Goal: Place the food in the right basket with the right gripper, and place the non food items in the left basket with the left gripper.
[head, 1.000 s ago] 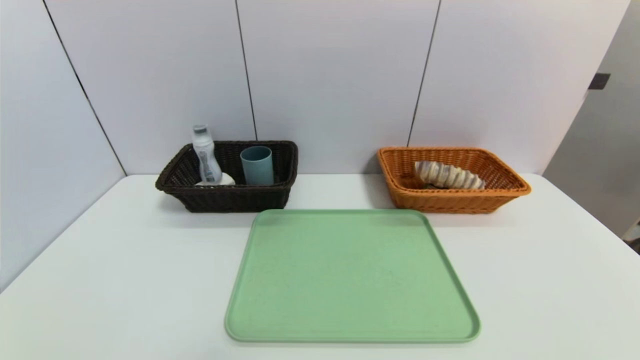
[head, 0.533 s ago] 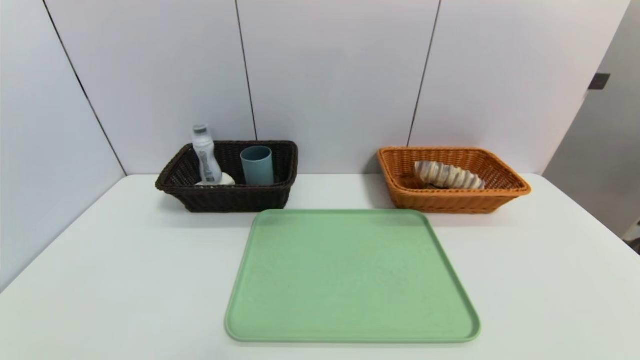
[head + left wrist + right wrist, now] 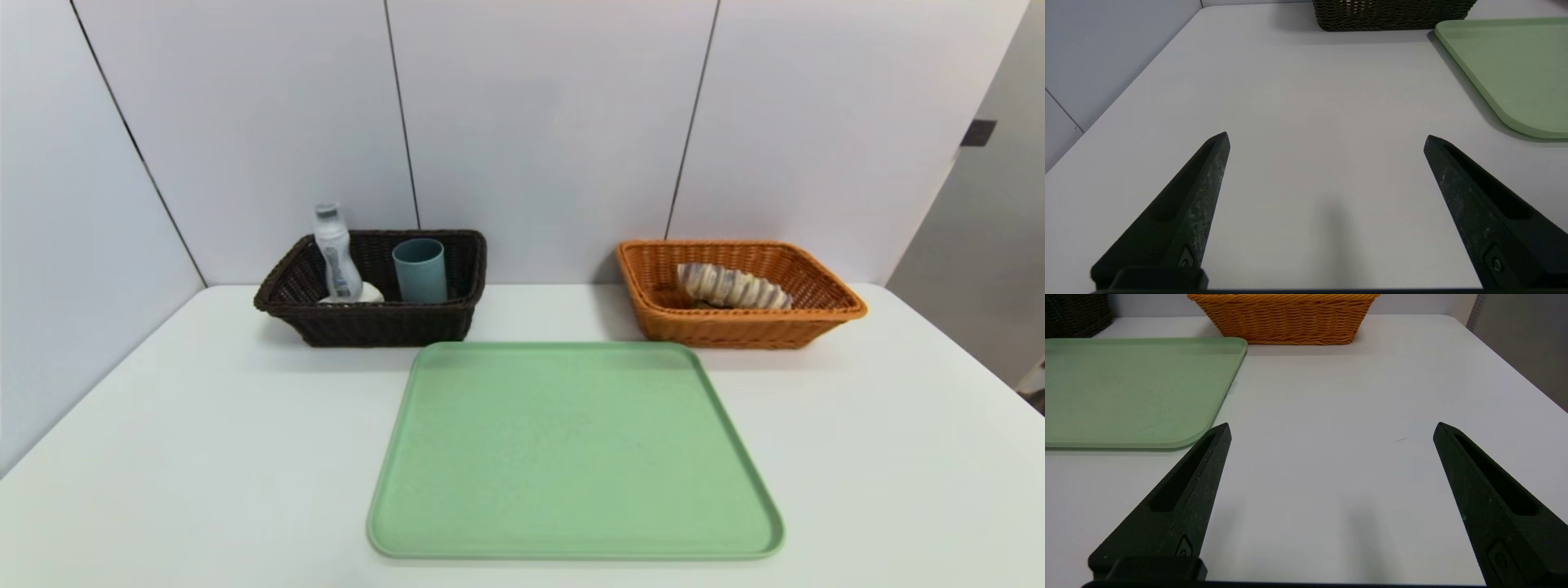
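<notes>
The bread roll (image 3: 732,286), ridged and swirled, is lying lengthwise inside the orange basket (image 3: 739,327), just beyond the green tray (image 3: 571,457)'s far right corner; the tin can is not showing clearly behind the woven wall. Beyond the tray's far left corner, the dark basket (image 3: 367,322) is holding the waisted white bottle (image 3: 336,253) upright, the smooth blue-grey cup (image 3: 420,269) beside it and the pale soap bar (image 3: 353,296) at the bottle's foot (so the sorting looks finished, I judge). The tray is lying bare, matte and round-cornered. The left gripper (image 3: 1326,139) is hovering over the table (image 3: 163,425) left of the tray, fingers spread wide and gripping nothing; the right gripper (image 3: 1331,430) is doing likewise on the tray's right.
</notes>
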